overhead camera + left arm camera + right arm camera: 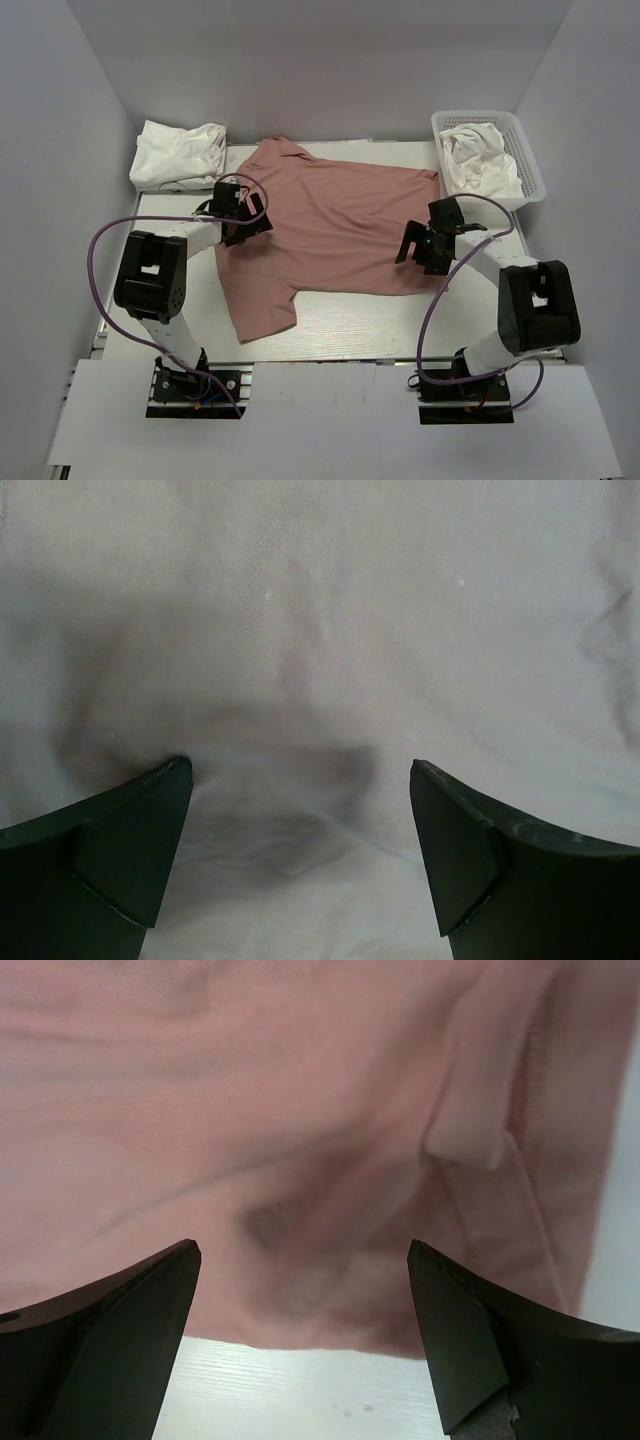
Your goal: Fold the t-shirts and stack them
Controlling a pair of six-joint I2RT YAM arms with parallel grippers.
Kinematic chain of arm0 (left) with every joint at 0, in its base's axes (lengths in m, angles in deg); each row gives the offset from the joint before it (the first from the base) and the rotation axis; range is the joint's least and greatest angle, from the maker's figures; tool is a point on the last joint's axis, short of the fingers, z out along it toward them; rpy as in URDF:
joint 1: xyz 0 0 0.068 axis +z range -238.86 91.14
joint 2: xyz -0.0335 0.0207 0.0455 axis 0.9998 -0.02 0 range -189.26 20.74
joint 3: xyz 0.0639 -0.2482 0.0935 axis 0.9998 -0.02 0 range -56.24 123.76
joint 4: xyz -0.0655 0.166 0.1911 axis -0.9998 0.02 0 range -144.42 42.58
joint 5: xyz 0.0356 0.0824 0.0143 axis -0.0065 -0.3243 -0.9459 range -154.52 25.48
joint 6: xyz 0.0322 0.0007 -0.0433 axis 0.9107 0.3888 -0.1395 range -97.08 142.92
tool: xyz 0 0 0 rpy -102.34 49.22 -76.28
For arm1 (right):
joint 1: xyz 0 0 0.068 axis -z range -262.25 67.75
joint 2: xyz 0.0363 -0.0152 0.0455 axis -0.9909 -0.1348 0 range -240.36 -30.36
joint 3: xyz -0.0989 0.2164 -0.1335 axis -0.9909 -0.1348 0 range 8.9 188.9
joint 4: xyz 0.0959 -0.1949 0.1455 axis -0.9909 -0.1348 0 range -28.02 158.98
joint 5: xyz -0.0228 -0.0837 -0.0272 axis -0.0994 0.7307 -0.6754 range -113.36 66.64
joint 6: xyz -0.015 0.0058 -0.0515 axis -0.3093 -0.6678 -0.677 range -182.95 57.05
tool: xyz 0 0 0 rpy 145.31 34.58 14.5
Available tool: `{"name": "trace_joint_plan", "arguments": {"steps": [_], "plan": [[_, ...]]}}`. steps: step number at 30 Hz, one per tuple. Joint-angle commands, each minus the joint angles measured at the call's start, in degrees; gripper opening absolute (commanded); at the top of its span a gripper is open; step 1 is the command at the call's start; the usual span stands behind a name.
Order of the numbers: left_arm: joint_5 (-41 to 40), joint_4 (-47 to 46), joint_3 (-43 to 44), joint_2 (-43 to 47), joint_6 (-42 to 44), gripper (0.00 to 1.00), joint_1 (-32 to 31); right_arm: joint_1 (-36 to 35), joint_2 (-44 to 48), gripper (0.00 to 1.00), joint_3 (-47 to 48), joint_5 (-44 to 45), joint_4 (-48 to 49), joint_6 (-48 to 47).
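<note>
A dusty-pink t-shirt (330,225) lies spread, partly folded, across the middle of the table. My left gripper (243,215) hangs over its left edge, open, with only cloth (320,660) under its fingers. My right gripper (425,245) stands open over the shirt's right hem (330,1300), nothing between its fingers. A folded white t-shirt (178,155) rests at the back left. More white t-shirts (478,160) lie crumpled in a basket.
A white plastic basket (525,165) stands at the back right corner. White walls close in the table on three sides. Purple cables loop off both arms. Bare table (320,1390) shows just below the shirt's hem in the right wrist view.
</note>
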Motion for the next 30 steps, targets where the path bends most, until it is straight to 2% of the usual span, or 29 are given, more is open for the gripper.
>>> {"name": "trace_joint_plan", "arguments": {"steps": [1,2,6,7,10,13,20,22,27,30], "plan": [[-0.62,-0.67,-1.35,-0.28,-0.13,1.0,-0.23,0.17,-1.1,0.9,-1.4,-4.29,6.75,1.02],[-0.63,-0.67,-1.35,-0.8,-0.65,1.0,-0.23,0.43,-1.54,0.9,-1.66,-1.67,6.57,2.16],[-3.35,3.02,-0.3,-1.42,-0.65,1.0,-0.23,0.61,-0.41,0.9,-4.64,7.21,-3.87,7.34],[-3.87,3.02,-0.3,-1.42,-0.65,1.0,-0.23,0.69,2.82,0.9,-5.87,9.75,-6.33,9.62],[-5.02,3.55,-0.3,-1.42,-0.65,1.0,-0.23,1.4,7.66,0.9,-12.81,11.01,-12.21,13.58],[-5.55,4.07,-0.3,-1.95,-0.65,1.0,-0.23,2.8,11.97,0.9,-15.2,12.68,-15.74,16.4],[-6.69,5.84,0.84,-3.62,-0.65,1.0,-0.23,4.82,20.77,0.9,-12.83,19.79,-23.29,18.17],[-4.78,5.84,0.84,-2.05,-0.65,1.0,-0.23,5.27,23.14,0.9,-10.73,18.58,-23.23,16.25],[-0.73,3.82,0.32,2.08,0.4,1.0,-0.75,4.48,25.96,0.9,-5.45,5.24,-10.96,5.89],[3.41,2.16,1.02,3.66,0.4,1.0,-0.75,3.69,23.52,0.9,-3.17,-0.3,-4.43,3.76]]}}
